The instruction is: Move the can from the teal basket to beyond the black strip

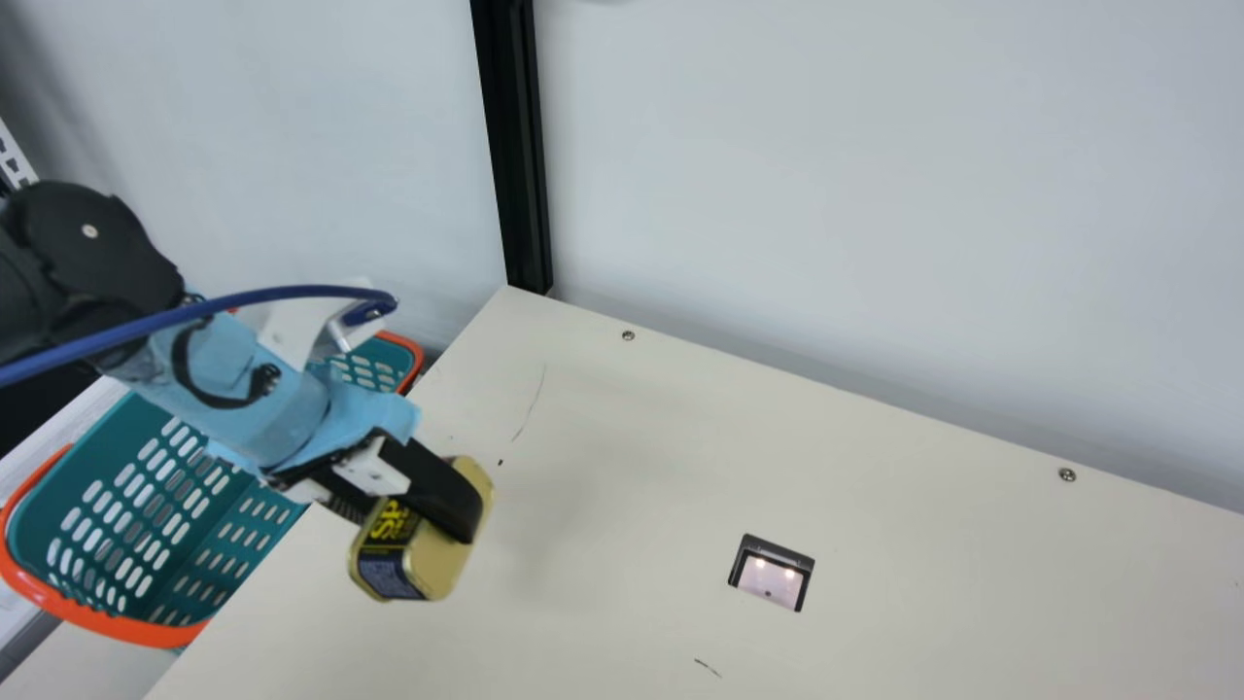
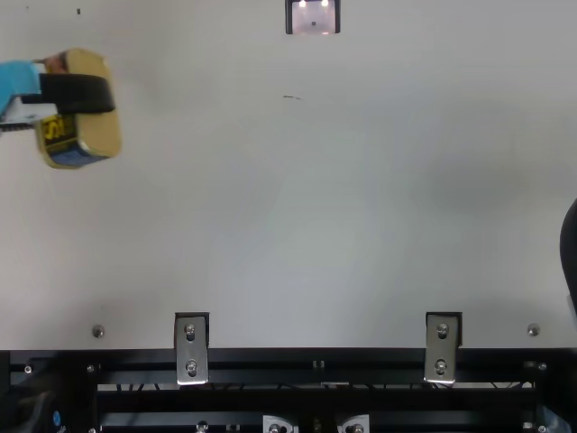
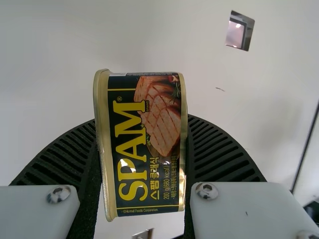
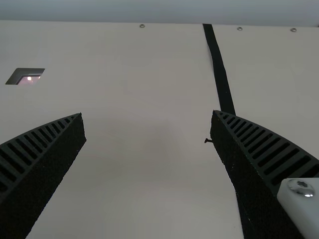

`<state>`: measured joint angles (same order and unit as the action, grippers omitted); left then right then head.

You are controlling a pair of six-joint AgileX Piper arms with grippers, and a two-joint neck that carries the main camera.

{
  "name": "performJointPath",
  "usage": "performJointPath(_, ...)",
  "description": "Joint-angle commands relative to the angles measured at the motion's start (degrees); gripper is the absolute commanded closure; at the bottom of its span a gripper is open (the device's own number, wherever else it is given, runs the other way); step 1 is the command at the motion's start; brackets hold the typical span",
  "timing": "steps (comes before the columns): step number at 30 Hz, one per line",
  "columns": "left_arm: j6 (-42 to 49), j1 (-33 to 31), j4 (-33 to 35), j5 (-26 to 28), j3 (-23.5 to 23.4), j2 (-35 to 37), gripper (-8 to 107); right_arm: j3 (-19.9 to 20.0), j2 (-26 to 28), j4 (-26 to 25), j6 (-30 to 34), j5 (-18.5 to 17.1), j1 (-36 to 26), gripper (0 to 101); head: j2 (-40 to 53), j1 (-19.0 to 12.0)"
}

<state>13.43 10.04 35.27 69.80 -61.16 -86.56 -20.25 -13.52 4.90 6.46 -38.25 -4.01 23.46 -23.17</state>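
Observation:
In the main view my left gripper is shut on the can, a gold tin with a dark label, held over the table's left part. The teal basket with orange rim stands lower, beyond the table's left edge. From the top view, the can is at the upper left. The left wrist view has the can between both ribbed fingers of my left gripper. In the right wrist view my right gripper stands open with nothing held; the black strip runs along the table there.
A square cutout with a shiny inside lies in the cream table. A black post rises at the table's far left corner, before a pale wall. Metal brackets sit along the edge in the top view.

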Motion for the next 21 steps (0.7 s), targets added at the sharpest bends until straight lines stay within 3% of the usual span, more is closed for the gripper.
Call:
performJointPath(1, -0.2, -0.3, 2.7, 0.1, 1.4, -0.9, 89, 0.0, 0.0, 0.0, 0.0, 0.0, 0.0, 0, 0.8, -1.8)
performJointPath(18, -2.4, -4.2, 22.3, 0.1, 10.6, -5.8, 89, 0.0, 0.0, 0.0, 0.0, 0.0, 0.0, 0, 0.8, -1.8)
performJointPath(21, -2.9, -4.2, 21.9, 0.1, 10.8, -5.9, 89, 0.0, 0.0, 0.0, 0.0, 0.0, 0.0, 0, 0.8, -1.8)
